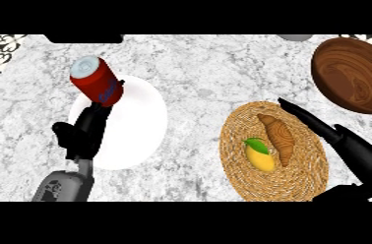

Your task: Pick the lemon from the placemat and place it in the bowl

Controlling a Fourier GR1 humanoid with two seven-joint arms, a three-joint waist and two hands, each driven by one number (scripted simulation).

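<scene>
The lemon (261, 158) lay on the round placemat (305, 181) near the counter's front right edge, long way pointing front to back, just left of the right hand (335, 137), whose fingers seemed straight and apart, with the bowl (347, 76) behind.

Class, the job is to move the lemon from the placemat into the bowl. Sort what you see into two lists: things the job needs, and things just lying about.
Needed for the job:
lemon
placemat
bowl
right hand

Just lying about:
croissant, beside the lemon on the placemat
red can
white plate
left hand, by the can
</scene>
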